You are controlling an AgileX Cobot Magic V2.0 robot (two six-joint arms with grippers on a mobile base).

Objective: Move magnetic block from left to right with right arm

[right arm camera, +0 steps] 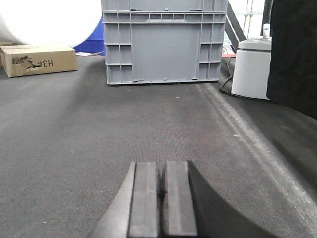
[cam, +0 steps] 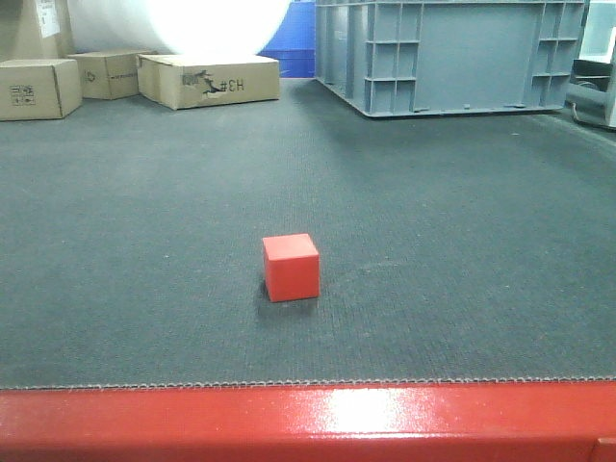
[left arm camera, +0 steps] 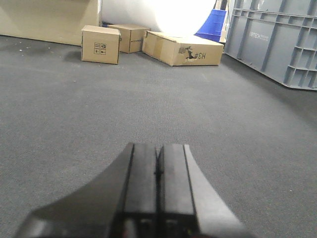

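L tool (left arm camera: 158, 171) pressed together, empty, low over grey mat (cam: 462, 192). Cardboard boxes (cam: 207, 80) far back-left. Magnetic block (cam: 290, 267) sits alone on mat, centre, near red front edge (cam: 308, 419). Grey crate (cam: 448, 53) back-right. R tool (right arm camera: 159, 191) pressed together, empty.

One red cube, three cardboard boxes, two grippers

A single magnetic block (cam: 290, 267) sat on the grey mat. Three brown cardboard boxes (cam: 38, 89) (cam: 110, 73) (cam: 209, 80) stood along the far edge, beside one large grey plastic crate (cam: 449, 53) and one blue bin (cam: 289, 38) partly hidden behind it. One white container (right arm camera: 251, 68) showed in the right wrist view. Two grippers were seen, the left gripper (left arm camera: 158, 171) and the right gripper (right arm camera: 161, 186), each with its two jaws pressed together.
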